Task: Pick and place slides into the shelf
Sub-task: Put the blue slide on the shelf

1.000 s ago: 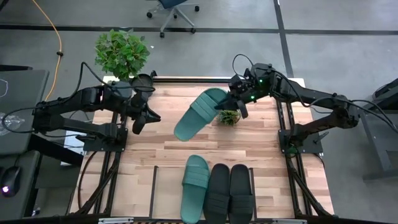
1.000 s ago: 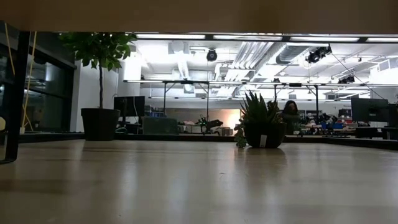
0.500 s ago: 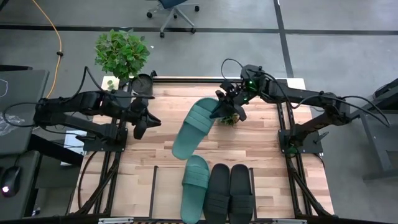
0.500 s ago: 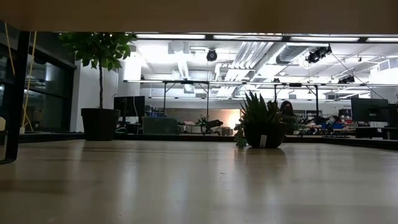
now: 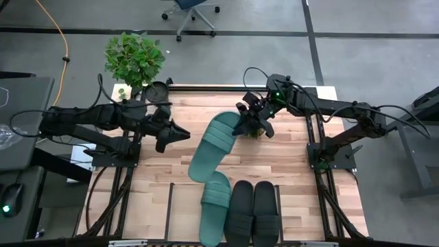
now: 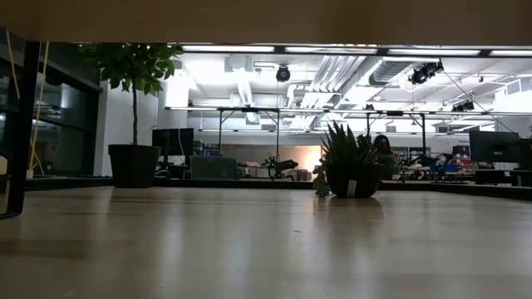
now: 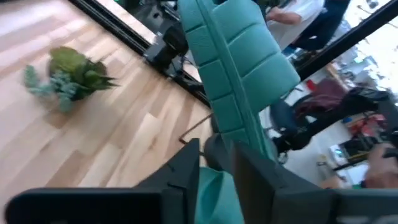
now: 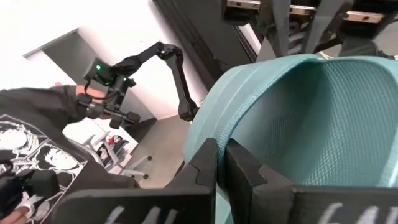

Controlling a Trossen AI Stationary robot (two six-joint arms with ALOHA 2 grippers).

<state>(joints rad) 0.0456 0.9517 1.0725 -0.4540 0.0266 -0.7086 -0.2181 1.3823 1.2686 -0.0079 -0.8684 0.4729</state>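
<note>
While the high view lays out the whole bench point(image 5: 158, 165), it alone shows how the slides are arranged: one teal slide point(image 5: 214, 145) hangs slanted over the middle of the wood, and three more lie side by side at the near edge, a second teal slide point(image 5: 215, 199) on the left and two black slides point(image 5: 253, 213) to its right. The lifted slide's lower end overlaps the top of the lying teal one in that view; whether they touch cannot be told.

The right gripper point(image 5: 252, 118) holds the upper end of the lifted slide, just beside a small potted plant point(image 5: 255, 128). Its wrist view shows what the overhead picture cannot: the fingers point(image 8: 208, 165) are pinched together on the slide's teal rim, with the textured footbed filling the right of the frame beyond.

The left gripper point(image 5: 180, 130) hovers just left of the lifted slide, apart from it in the high view. Its wrist view shows the ribbed teal strap close ahead and teal between the fingers point(image 7: 186, 168), which stand a little apart; a grip cannot be confirmed.

The low view shows neither arm nor slide, only bare wood, a spiky potted plant point(image 6: 347, 162) and the room behind. A large leafy plant point(image 5: 134, 58) stands off the bench's far left corner. No writing can be read anywhere.
</note>
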